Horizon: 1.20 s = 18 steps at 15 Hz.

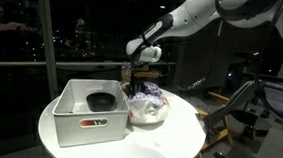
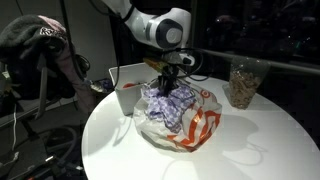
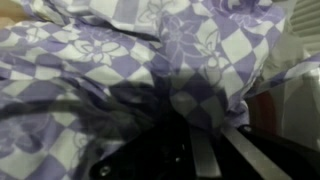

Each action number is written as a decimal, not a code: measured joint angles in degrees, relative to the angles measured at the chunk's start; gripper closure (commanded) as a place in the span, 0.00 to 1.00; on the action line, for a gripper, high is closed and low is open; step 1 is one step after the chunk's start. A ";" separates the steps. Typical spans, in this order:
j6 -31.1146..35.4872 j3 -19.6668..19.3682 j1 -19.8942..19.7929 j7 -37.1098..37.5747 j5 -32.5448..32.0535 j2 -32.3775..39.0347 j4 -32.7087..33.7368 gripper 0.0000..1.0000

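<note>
A purple and white checked cloth [image 2: 163, 106] with flower prints lies bunched in a clear plastic bag with orange print [image 2: 198, 127] on a round white table [image 2: 255, 140]. The cloth also shows in an exterior view [image 1: 148, 92] and fills the wrist view [image 3: 150, 50]. My gripper [image 2: 166, 82] points straight down into the top of the cloth. In the wrist view its dark fingers [image 3: 215, 135] lie close together with cloth bunched at their tips. It also shows in an exterior view [image 1: 132, 82].
A white bin [image 1: 84, 121] with a black bowl [image 1: 100, 99] inside stands right beside the bag. A clear container of brown pieces [image 2: 241, 85] stands at the table's far side. A chair with dark clothing [image 2: 40, 40] is beside the table.
</note>
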 measured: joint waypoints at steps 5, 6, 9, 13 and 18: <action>-7.89 -1.22 0.02 4.54 0.89 5.90 8.07 0.98; -9.91 -1.32 -0.31 5.40 1.61 6.67 9.63 0.70; -14.66 -1.26 -1.38 5.92 3.92 7.60 13.00 0.56; -22.32 -0.66 -2.32 5.62 7.06 4.19 14.13 0.25; -27.76 -0.62 -2.98 5.65 10.27 -2.39 12.84 0.00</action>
